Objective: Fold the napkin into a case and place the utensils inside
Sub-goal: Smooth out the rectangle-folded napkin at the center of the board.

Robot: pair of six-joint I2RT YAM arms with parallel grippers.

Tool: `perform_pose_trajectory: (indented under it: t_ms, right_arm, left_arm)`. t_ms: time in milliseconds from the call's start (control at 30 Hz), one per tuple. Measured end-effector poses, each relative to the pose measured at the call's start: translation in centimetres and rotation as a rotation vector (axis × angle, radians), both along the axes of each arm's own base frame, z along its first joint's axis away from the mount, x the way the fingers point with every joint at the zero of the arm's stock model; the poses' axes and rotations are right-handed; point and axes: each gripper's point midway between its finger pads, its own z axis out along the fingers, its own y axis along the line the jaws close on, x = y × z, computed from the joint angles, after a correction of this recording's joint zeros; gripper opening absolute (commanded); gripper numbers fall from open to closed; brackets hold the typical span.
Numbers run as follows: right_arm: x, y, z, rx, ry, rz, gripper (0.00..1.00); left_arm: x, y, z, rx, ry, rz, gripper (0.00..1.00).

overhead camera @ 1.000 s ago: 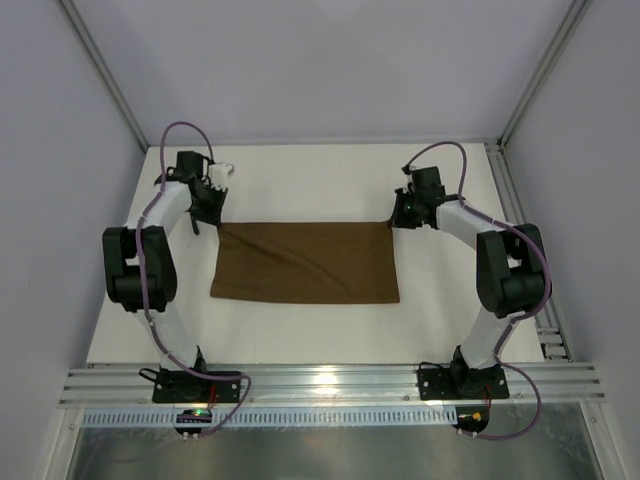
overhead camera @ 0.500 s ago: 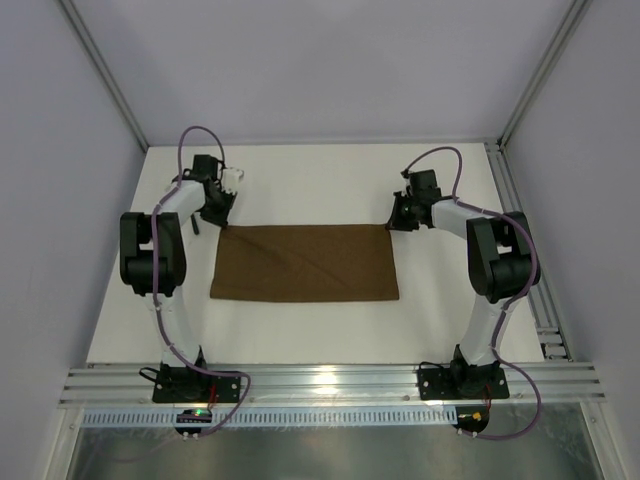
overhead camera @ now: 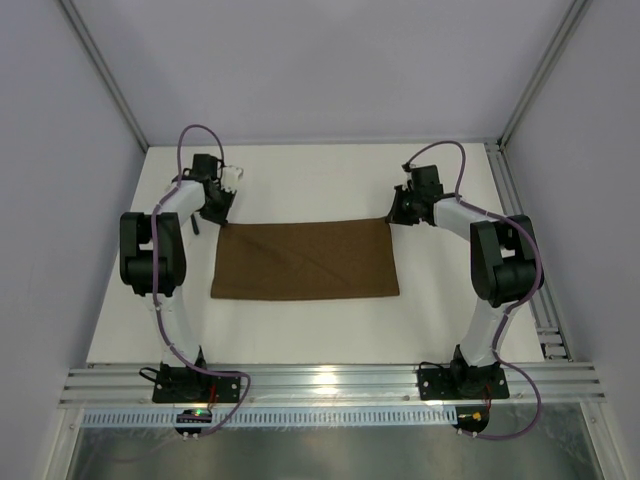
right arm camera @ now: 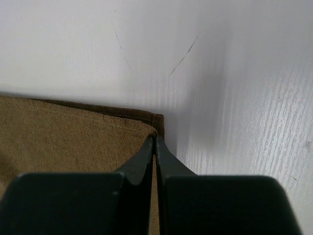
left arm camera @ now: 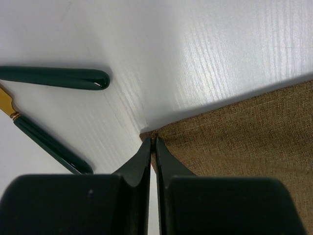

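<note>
I see the brown napkin [overhead camera: 305, 260] lying flat on the white table [overhead camera: 310, 180], doubled into an oblong. My left fingers [left arm camera: 143, 159] are closed, tips touching its far-left corner. My right fingers [right arm camera: 164, 155] are closed at its far-right corner. Two dark-handled utensils [left arm camera: 54, 78] lie near the far-left corner, off the cloth.

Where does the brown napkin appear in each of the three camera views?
Top external: the napkin lies flat mid-table, a wide oblong between the two arms.
Left wrist: lower right, its corner at the tips of the shut left end effector.
Right wrist: lower left, its corner at the tips of the shut right end effector.
Shared landmark: the white table, which borders the napkin in every view.
</note>
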Motion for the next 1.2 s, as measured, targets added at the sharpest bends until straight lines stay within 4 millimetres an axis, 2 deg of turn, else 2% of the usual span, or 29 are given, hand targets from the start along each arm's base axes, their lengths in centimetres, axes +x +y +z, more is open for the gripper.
perform_pose_trajectory:
  t_ms: [433,567,600,633,667,733,767,867,900,1033,1100,1167,1200]
  right_arm:
    - [0.4,0.2,0.3,0.016,-0.013,-0.014,0.03]
    - [0.5,0.2,0.1,0.020,-0.009,-0.019,0.03]
    - [0.6,0.2,0.0,0.020,-0.007,-0.020,0.03]
    - [0.8,0.3,-0.1,0.021,-0.004,-0.022,0.07]
    - [0.9,0.3,-0.3,0.022,-0.002,-0.023,0.14]
    - [1.2,0.4,-0.7,0.022,0.006,-0.026,0.37]
    - [1.3,0.4,-0.8,0.022,0.011,-0.028,0.40]
    - [1.4,0.4,-1.1,0.021,0.025,-0.030,0.44]
    - [1.4,0.4,-1.0,0.019,0.026,-0.031,0.48]
    - [1.2,-0.5,-0.2,-0.023,0.016,-0.044,0.50]
    - [0.5,-1.1,1.3,-0.060,-0.012,-0.059,0.48]
    - [-0.6,-1.4,3.3,-0.092,-0.055,-0.064,0.43]
    - [-1.1,-1.1,4.6,-0.105,-0.089,-0.057,0.33]
  left_arm:
    - [0.4,0.1,0.1,0.014,-0.019,0.007,0.04]
    - [0.6,0.1,0.2,0.020,-0.026,0.011,0.07]
    - [0.7,0.1,0.2,0.020,-0.029,0.012,0.11]
    - [0.8,0.2,0.2,0.022,-0.031,0.012,0.16]
    - [0.8,0.2,0.2,0.026,-0.031,0.014,0.25]
    - [0.9,0.3,0.2,0.029,-0.035,0.015,0.37]
    - [0.9,0.3,0.2,0.029,-0.036,0.019,0.43]
    - [1.0,0.4,0.2,0.029,-0.038,0.032,0.46]
    - [1.0,0.4,0.2,0.027,-0.038,0.035,0.46]
    - [0.6,0.3,1.2,0.019,-0.049,0.042,0.45]
    - [-0.6,0.1,2.6,0.009,-0.057,0.041,0.42]
    - [-2.7,-0.2,4.6,-0.006,-0.072,0.029,0.41]
    - [-3.9,-0.5,5.6,-0.010,-0.083,0.014,0.41]
